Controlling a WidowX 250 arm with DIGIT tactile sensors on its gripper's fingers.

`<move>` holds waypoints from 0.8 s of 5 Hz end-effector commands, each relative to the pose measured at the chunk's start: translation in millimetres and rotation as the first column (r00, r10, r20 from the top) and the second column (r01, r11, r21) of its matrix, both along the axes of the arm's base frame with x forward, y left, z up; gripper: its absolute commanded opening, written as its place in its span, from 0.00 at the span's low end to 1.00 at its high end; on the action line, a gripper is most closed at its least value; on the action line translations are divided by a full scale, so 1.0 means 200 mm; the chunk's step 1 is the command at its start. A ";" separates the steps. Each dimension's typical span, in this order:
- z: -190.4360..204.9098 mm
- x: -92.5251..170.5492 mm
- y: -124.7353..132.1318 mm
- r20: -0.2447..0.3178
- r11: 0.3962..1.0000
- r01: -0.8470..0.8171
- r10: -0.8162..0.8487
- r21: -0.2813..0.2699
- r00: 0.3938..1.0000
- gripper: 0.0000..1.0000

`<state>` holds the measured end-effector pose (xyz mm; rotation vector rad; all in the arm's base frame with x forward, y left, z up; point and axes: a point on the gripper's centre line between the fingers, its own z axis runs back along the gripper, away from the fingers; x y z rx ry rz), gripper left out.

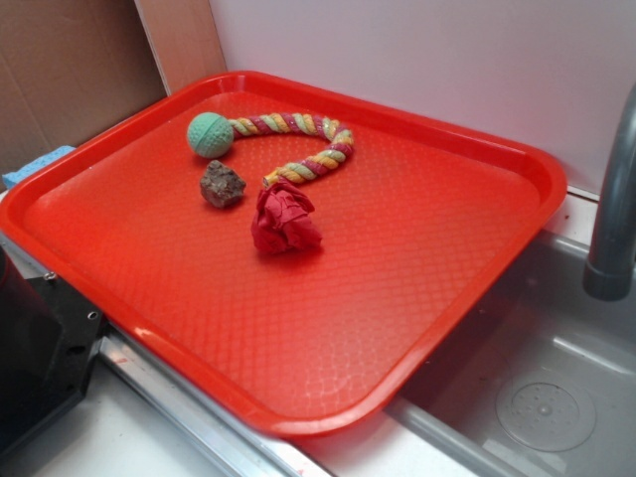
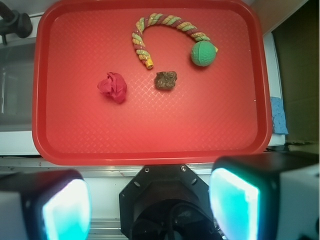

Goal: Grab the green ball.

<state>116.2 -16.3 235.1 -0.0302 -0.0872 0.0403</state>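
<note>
**Jaws spread wide, short of the tray; green ball at the far corner**

In the wrist view the gripper (image 2: 150,210) fills the bottom edge, its two fingers (image 2: 65,210) standing well apart with nothing between them, their inner pads glowing teal. They hang over the pale counter just outside the near rim of the red tray (image 2: 150,150), not above any object.

On the tray, nearest the jaws, lie the lumpy brown rock (image 2: 165,80) and, to its left, the crumpled red paper wad (image 2: 112,87), the two near each other but not touching. Beyond them the red-and-yellow braided rope (image 2: 160,22) arches across the far part of the tray, one frayed end pointing down just beside the rock. The other end joins the green ball (image 2: 202,53), which rests on the tray surface up and to the right of the jaws, well apart from them and a little beyond the rock.

The exterior view shows the tray resting partly over a steel sink (image 1: 537,397), with a grey faucet (image 1: 611,209) at the right.
</note>
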 end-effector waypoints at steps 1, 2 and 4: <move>0.00 0.00 0.00 0.000 1.000 0.000 0.000 0.000 1.000 1.00; -0.06 0.05 0.04 0.044 0.968 -0.248 0.247 0.020 0.968 1.00; -0.26 0.21 0.17 0.152 0.776 -0.630 0.626 -0.022 0.765 1.00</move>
